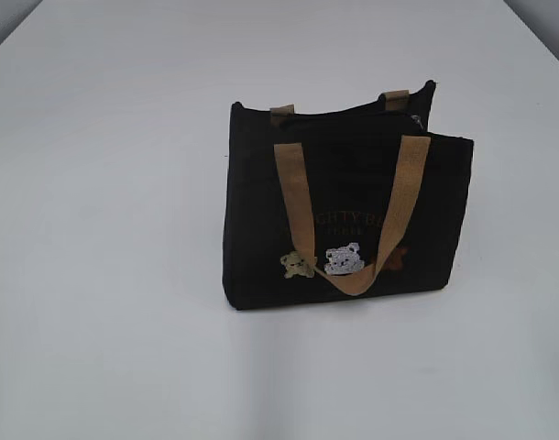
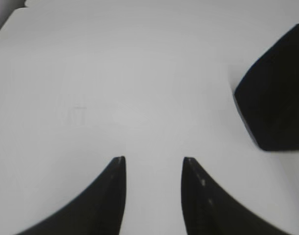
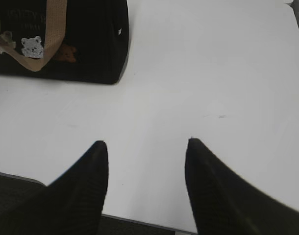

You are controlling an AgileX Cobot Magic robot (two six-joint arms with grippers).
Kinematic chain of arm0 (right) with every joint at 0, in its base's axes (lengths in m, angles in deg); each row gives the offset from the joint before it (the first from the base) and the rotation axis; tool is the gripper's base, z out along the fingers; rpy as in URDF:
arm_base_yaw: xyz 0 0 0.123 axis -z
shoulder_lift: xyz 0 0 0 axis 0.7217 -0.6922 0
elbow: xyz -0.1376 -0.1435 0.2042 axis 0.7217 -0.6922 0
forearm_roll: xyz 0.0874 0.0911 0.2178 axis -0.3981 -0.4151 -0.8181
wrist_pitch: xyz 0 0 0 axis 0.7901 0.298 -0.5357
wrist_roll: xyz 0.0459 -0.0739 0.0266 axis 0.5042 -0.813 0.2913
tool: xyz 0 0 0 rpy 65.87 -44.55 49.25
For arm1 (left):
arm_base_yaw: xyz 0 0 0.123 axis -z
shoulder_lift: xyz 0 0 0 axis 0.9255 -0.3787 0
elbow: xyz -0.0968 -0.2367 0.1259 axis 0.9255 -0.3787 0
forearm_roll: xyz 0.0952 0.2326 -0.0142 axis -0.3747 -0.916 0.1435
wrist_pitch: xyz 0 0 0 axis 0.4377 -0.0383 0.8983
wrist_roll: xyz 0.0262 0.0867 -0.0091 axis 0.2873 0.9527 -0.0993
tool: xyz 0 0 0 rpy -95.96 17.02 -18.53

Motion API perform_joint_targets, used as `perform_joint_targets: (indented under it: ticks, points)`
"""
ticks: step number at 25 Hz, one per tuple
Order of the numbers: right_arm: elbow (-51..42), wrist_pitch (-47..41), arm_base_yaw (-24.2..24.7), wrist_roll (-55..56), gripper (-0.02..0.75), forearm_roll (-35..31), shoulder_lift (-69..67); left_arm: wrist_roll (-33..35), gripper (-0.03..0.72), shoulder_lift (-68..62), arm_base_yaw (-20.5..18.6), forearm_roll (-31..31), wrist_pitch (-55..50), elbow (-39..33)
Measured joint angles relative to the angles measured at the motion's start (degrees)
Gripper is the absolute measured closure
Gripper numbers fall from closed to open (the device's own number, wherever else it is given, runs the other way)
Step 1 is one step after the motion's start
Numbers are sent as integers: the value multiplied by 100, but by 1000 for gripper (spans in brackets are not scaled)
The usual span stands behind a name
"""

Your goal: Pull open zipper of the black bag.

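Black fabric made one bag (image 1: 344,220) with two tan handles (image 1: 353,211); bare white worktop (image 1: 105,229) lay around it; both grippers, left (image 2: 154,161) and right (image 3: 145,144), had fingers spread, holding nothing.

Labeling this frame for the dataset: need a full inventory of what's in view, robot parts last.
black bag: 1, black fabric, standing upright mid-table
handles: 2, tan webbing, front one hanging down the front face, rear one just showing at the top edge
bear patches: 3, tan, white and brown, low on the front
lettering: faint tan, front face
table: 1, white
left gripper: 1, black, open, over bare table left of the bag
right gripper: 1, black, open, near the table's front edge
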Motion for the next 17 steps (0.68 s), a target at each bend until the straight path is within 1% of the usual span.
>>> perform_joint_targets:
  ticks: [1, 3, 11, 17]
  points:
    - [0, 0, 0, 0, 338, 0, 0, 0, 400, 0, -141, 0, 0, 0]
    - [0, 0, 0, 0, 338, 0, 0, 0, 400, 0, -246, 0, 0, 0]
    - [0, 0, 0, 0, 338, 0, 0, 0, 428, 0, -266, 0, 0, 0]
    - [0, 0, 0, 0, 338, 0, 0, 0, 433, 0, -266, 0, 0, 0]
